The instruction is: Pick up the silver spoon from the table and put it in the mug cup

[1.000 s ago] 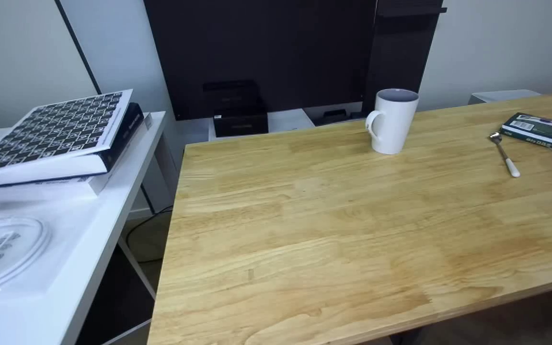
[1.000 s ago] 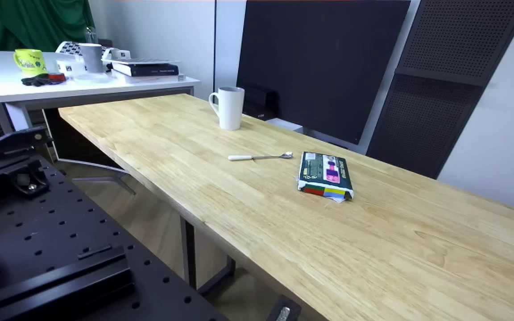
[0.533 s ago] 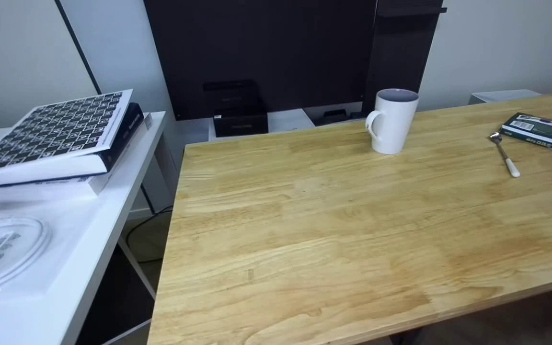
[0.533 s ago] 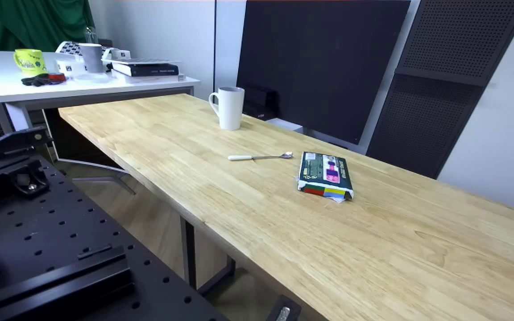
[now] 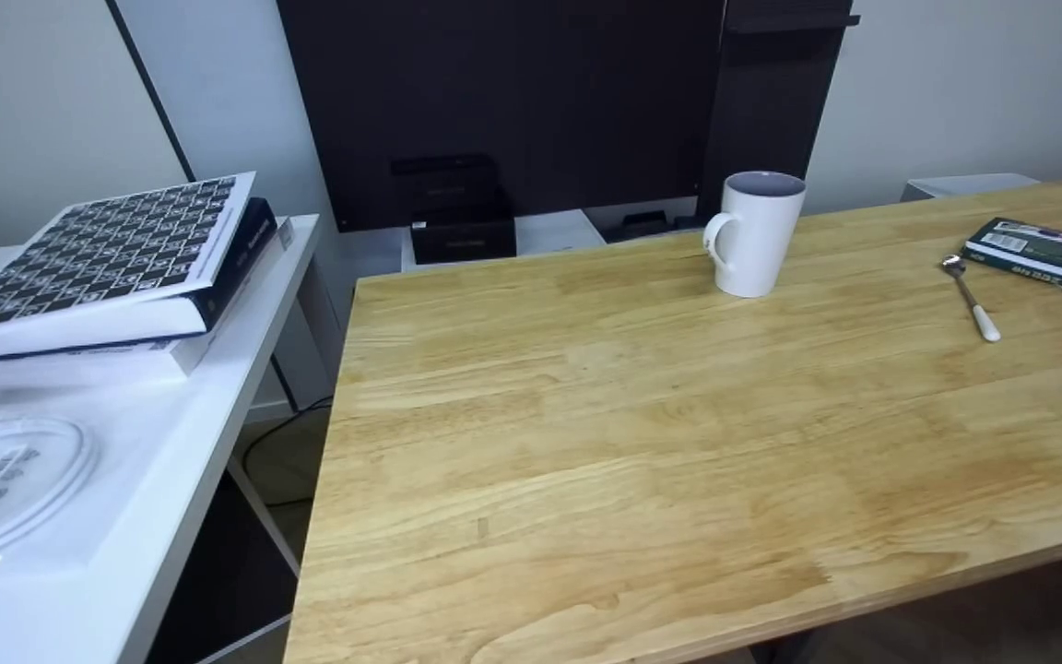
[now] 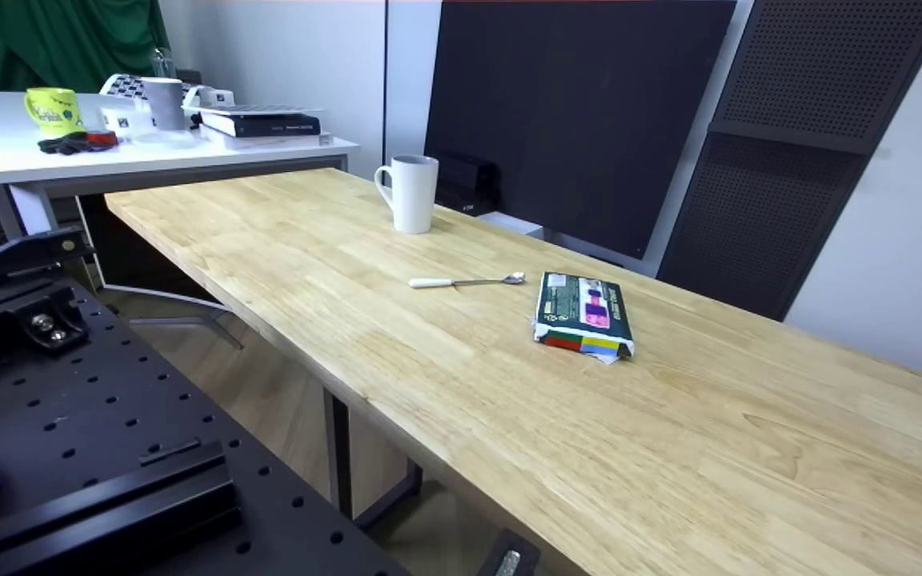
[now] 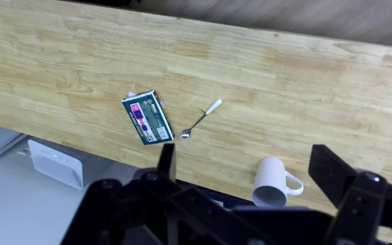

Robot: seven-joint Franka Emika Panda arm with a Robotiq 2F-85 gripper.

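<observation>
The silver spoon [image 5: 984,322] lies flat on the wooden table [image 5: 586,443], its handle end white, its bowl metallic. It also shows in an exterior view [image 6: 465,282] and in the wrist view [image 7: 205,114]. The white mug cup [image 5: 757,244] stands upright near the table's back edge. It also shows in an exterior view [image 6: 413,196] and in the wrist view [image 7: 269,172], where its open mouth is partly cut off by the gripper body. My gripper [image 7: 243,146] is open and empty, high above the table. The gripper is out of view in both exterior views.
A dark green flat packet [image 6: 583,308] lies beside the spoon's bowl; it also shows in the wrist view [image 7: 148,117]. A white side table [image 6: 149,164] with books [image 6: 261,124] and cups stands past the table's far end. A black panel [image 5: 513,101] stands behind the table.
</observation>
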